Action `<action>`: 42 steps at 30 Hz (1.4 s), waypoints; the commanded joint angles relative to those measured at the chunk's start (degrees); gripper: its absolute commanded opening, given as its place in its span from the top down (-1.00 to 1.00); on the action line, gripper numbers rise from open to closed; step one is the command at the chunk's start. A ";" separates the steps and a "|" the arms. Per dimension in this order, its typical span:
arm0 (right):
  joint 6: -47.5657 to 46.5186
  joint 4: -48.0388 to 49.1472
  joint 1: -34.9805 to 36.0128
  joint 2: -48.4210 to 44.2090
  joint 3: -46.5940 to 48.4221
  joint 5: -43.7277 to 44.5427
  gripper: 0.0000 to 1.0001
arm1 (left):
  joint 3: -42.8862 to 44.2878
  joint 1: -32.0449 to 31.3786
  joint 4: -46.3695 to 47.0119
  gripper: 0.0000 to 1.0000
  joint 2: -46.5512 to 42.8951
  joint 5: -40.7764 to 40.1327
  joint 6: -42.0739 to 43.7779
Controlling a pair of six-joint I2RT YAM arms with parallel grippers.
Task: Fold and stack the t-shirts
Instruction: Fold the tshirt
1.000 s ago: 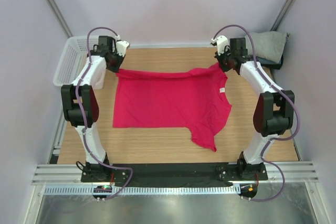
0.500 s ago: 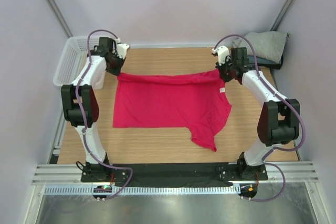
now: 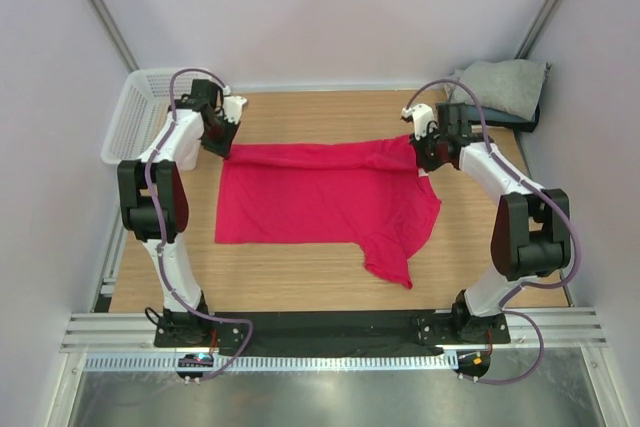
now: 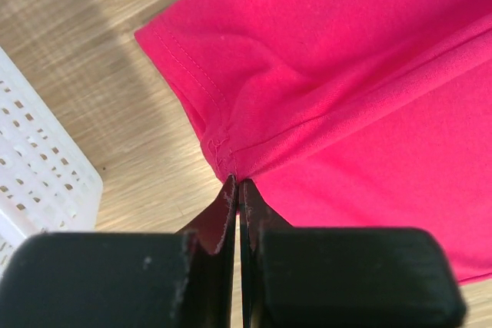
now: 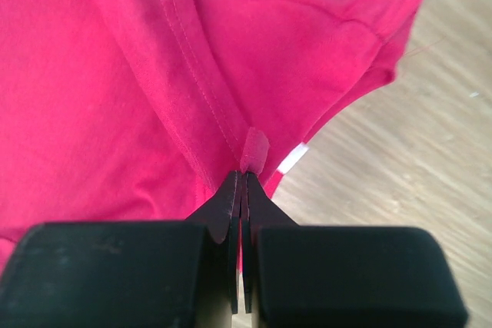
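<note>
1. Top external view: the crimson-pink t-shirt (image 3: 320,209) lies spread mid-table (image 3: 310,112). Its far edge now sits nearer than a second ago, starting to double over.
2. Left gripper (image 3: 224,144) is clenched on the far-left hem corner and has come nearer.
3. Right gripper (image 3: 420,151) pinches the far-right edge. It too has shifted nearer.

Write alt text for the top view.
The left jaws and right jaws each pinch the far edge of a pink t-shirt spread on a wooden table. White basket far left; folded grey shirts far right.
</note>
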 commanded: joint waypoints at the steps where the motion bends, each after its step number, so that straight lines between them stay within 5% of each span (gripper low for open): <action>1: 1.19 0.32 0.00 -3.42 -1.56 -1.74 0.98 | -0.34 0.43 -1.99 0.96 0.33 1.40 -1.17; 6: 1.72 -0.82 0.17 -4.65 -2.88 -2.62 0.98 | -1.31 0.44 -3.13 0.80 0.15 1.66 -1.87; 12: 2.16 -3.37 0.17 -7.02 -1.66 -3.85 0.37 | -6.74 0.35 -2.96 -0.12 -4.58 0.96 -4.15; 13: 2.42 -3.72 0.17 -7.38 -1.39 -4.03 0.30 | -7.28 0.35 -2.18 -0.15 -5.46 0.96 -5.11; 18: 3.74 -3.90 0.17 -8.35 1.68 -4.91 0.27 | -4.67 -0.09 -0.94 -0.16 -8.99 3.85 -7.49; 25: 3.13 -2.31 0.17 -0.54 5.46 -6.31 0.26 | 3.96 -1.15 -5.06 -0.08 -0.82 6.05 -8.28; 42: 4.71 -3.63 2.46 19.86 22.60 -16.68 0.17 | 0.80 -1.41 -7.35 0.04 4.98 4.91 -8.11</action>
